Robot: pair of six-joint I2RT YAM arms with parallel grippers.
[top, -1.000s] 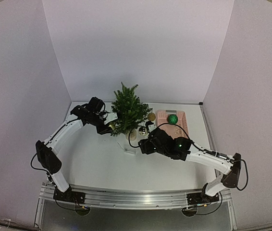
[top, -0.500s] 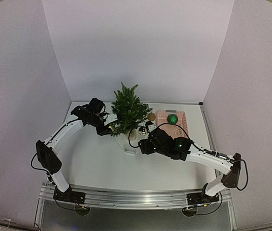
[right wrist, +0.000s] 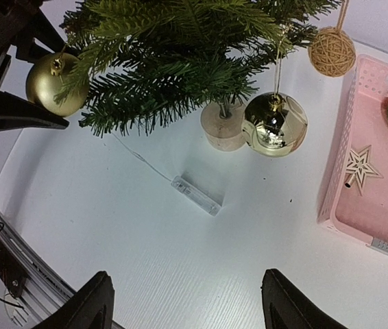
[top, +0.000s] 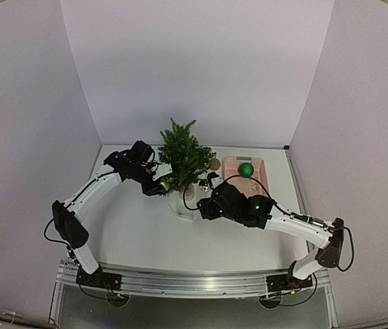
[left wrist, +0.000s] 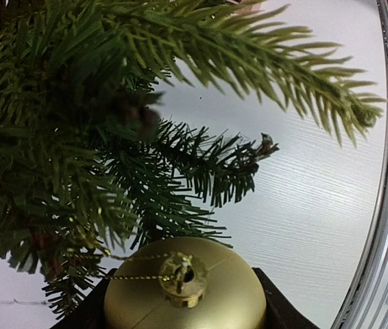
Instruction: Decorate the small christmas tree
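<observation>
While the white table carries the small christmas tree near its back middle, the left gripper pinches a matte gold ball at the tree's left branches.
The pink basket lies just right of the tree. The right gripper hovers before the pot, fingers spread and empty. A shiny gold bauble and a twine ball hang on the tree's right side.

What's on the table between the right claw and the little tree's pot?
A small clear box with a thin wire lies between the right gripper and the pale pot of the small christmas tree. The right wrist view shows it.
</observation>
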